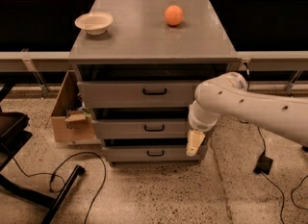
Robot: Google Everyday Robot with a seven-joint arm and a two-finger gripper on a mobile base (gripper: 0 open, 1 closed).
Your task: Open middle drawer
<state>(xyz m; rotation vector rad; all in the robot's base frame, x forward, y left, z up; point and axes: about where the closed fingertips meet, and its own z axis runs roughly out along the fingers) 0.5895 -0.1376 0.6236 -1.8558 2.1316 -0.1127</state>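
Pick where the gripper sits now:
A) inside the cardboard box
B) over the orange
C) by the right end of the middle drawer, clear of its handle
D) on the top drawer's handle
C: the gripper hangs low by the right end of the middle drawer, well to the right of its handle.

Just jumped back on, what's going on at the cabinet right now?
The robot's arm reaches in from the right, with its pincer hanging low by the right end of the middle drawer. The pincer is off to the right of the drawer's black handle, not on it. A bowl and an orange sit on the cabinet top.
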